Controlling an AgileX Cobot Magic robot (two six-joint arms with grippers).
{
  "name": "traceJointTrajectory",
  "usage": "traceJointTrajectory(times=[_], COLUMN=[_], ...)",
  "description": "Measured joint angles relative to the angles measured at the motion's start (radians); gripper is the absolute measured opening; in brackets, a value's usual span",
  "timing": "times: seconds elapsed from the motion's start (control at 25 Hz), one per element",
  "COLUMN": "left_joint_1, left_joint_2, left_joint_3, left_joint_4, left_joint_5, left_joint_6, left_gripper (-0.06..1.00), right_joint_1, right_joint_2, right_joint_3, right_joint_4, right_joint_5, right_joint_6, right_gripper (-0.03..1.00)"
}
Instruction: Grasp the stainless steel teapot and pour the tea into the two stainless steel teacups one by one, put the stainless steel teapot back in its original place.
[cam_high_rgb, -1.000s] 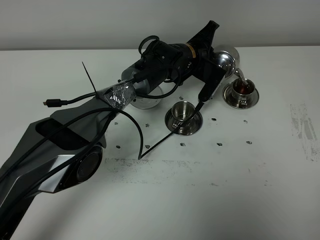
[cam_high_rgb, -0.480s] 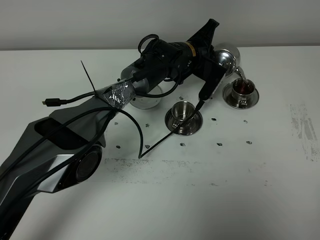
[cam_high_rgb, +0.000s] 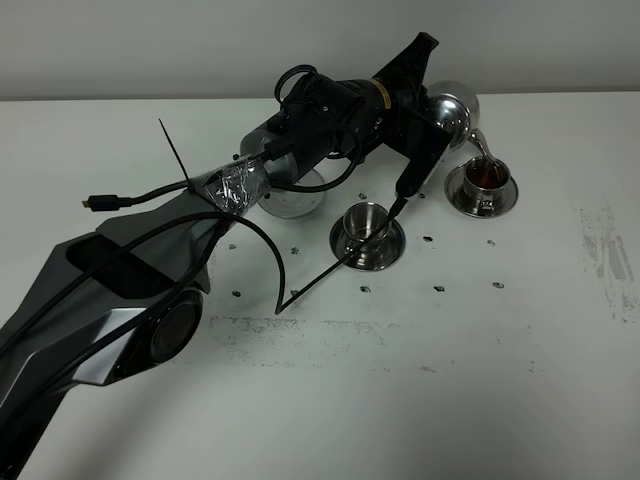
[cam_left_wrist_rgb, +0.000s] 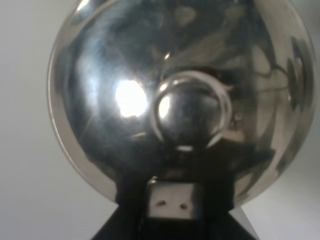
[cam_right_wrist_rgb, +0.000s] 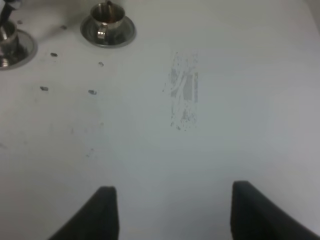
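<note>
My left gripper (cam_high_rgb: 428, 116) reaches across the middle and is shut on the handle of the stainless steel teapot (cam_high_rgb: 452, 118). The pot is tipped toward the right. A thin stream of tea (cam_high_rgb: 483, 150) runs from its spout into the right teacup (cam_high_rgb: 484, 178), which holds reddish-brown liquid. The other teacup (cam_high_rgb: 364, 221) stands on its saucer (cam_high_rgb: 368, 250) nearer the front, and I cannot see tea in it. The round coaster (cam_high_rgb: 290, 204) lies partly under the arm. The left wrist view is filled by the teapot lid and knob (cam_left_wrist_rgb: 192, 110). My right gripper (cam_right_wrist_rgb: 175, 215) hangs open over bare table, far from the filled teacup (cam_right_wrist_rgb: 106, 16).
A loose black cable with a plug (cam_high_rgb: 97, 204) and a stiff black tie (cam_high_rgb: 174, 150) stick out from the left arm. Another thin black strip (cam_high_rgb: 330, 270) slants over the near saucer. A scuffed patch (cam_high_rgb: 603, 250) marks the table at the right. Small dark dots (cam_high_rgb: 438, 288) are scattered near the cups.
The left arm has shifted very slightly. The teapot stays tipped over the right teacup and the tea keeps streaming.
</note>
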Motion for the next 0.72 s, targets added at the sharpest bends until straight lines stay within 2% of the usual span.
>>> traceJointTrajectory(times=[0.72], left_joint_1=[0.001], left_joint_2=[-0.01], left_joint_3=[0.0], left_joint_4=[0.028], left_joint_5=[0.018], left_joint_6=[-0.007], left_gripper=[0.19], right_joint_1=[0.0], right_joint_2=[0.0], right_joint_3=[0.0], right_joint_4=[0.0], right_joint_5=[0.0], right_joint_6=[-0.001], right_gripper=[0.5])
